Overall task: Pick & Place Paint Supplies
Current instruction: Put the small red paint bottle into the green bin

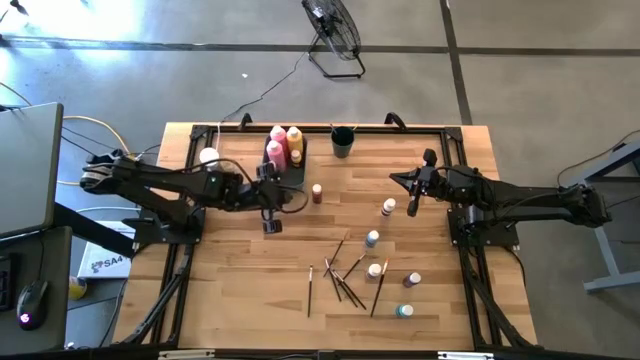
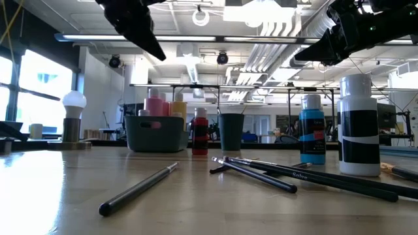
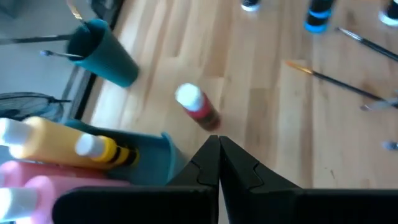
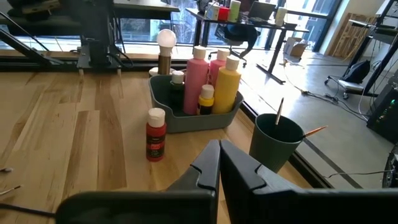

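My left gripper (image 1: 292,199) (image 3: 219,138) is shut and holds nothing. It hangs above the table beside the near right corner of the grey bin (image 1: 284,165), slanting down toward a red paint bottle (image 3: 198,107) that stands upright on the wood. The bin holds tall pink (image 4: 198,78) and yellow (image 4: 227,87) squeeze bottles and small bottles. Several small bottles (image 1: 388,208) and thin paintbrushes (image 1: 340,275) are spread over the near right of the table. My right gripper (image 1: 394,178) (image 4: 219,144) waits shut and empty at the right, pointing toward the bin.
A dark teal cup (image 1: 342,140) with brushes in it stands at the far edge, right of the bin. A white knob on a tan base (image 1: 208,156) stands left of the bin. Bare wood lies at the near left (image 1: 240,290).
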Action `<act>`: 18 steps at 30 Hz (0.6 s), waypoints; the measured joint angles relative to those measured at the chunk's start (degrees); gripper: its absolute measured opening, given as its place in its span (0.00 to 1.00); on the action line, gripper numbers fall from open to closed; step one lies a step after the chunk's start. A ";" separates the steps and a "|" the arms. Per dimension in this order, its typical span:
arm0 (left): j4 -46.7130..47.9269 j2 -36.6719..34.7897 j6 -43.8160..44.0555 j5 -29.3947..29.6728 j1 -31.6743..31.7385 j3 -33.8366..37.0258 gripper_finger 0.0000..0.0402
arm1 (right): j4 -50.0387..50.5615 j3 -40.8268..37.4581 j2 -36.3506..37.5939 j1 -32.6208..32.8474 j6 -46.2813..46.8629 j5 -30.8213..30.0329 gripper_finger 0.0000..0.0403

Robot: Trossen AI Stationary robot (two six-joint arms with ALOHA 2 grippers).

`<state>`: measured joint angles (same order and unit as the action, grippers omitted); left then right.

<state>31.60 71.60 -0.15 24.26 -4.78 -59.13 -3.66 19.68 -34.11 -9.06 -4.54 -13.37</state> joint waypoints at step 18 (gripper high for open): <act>-2.13 0.54 -0.93 -0.76 3.65 0.02 0.00 | -0.09 0.00 0.00 0.00 0.02 -0.17 0.01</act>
<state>29.47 72.14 -1.09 23.50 -1.13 -59.11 -3.75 19.69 -34.11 -9.06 -4.52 -13.54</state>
